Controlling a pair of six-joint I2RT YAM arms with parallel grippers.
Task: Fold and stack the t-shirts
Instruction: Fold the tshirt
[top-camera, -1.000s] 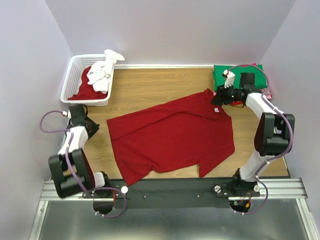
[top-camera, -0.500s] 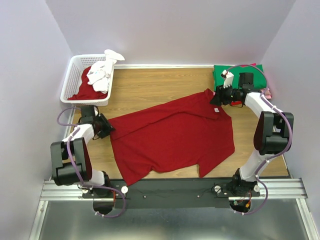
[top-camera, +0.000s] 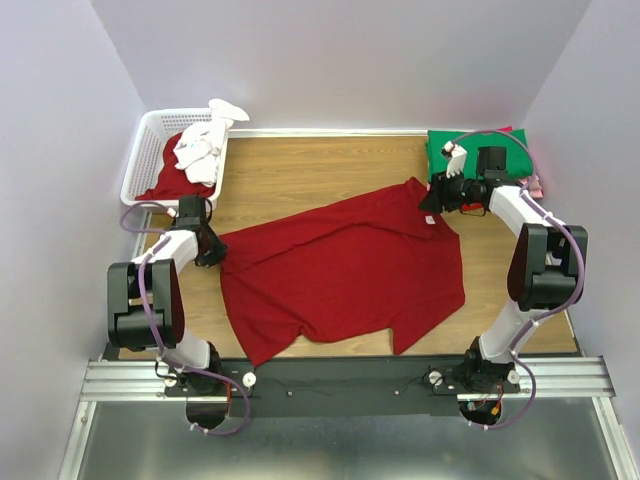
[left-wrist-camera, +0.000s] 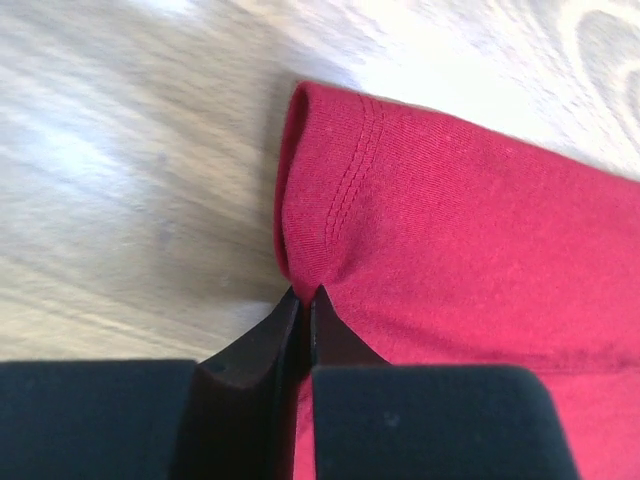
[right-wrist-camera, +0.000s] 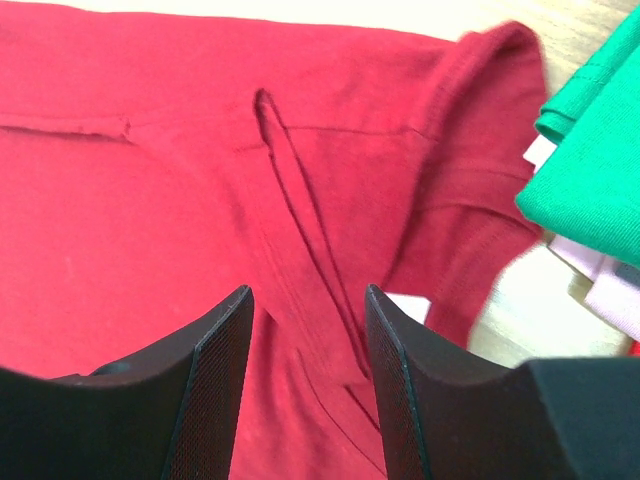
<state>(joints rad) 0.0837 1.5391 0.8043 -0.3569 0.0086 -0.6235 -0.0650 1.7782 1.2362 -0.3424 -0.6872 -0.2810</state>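
Across the middle of the table (top-camera: 300, 170) a red shirt (top-camera: 340, 275) lies spread flat and slanted, its neck toward the far right and its hem toward the near left. At the far left corner stands a basket (top-camera: 140, 165) with a white shirt (top-camera: 200, 150) heaped on darker red cloth (top-camera: 165, 185). At the far right corner sits a folded green shirt (top-camera: 437, 148), with a pink edge (top-camera: 535, 185) showing beside it.

From above, the left gripper (top-camera: 210, 248) meets the red shirt's left corner, but its jaws cannot be made out there. The left wrist view settles it: the gripper (left-wrist-camera: 303, 297) is clamped tight on a small raised fold of the double-stitched edge of the shirt (left-wrist-camera: 460, 220), the cloth puckered up between the two tips, with bare wood to the left.

From above, the right gripper (top-camera: 432, 200) is over the collar end, just beside the green shirt. The right wrist view shows what the top view hides: the gripper (right-wrist-camera: 308, 295) is partly open, and a thin raised crease (right-wrist-camera: 300, 200) of red cloth runs under the gap between its fingers. Whether the tips touch the cloth cannot be told. That view also shows paler layers (right-wrist-camera: 600, 290) under the green shirt (right-wrist-camera: 590, 190).

Smallest is the white label (top-camera: 434, 222) at the neck, which lies just on the near side of the right gripper's fingers.
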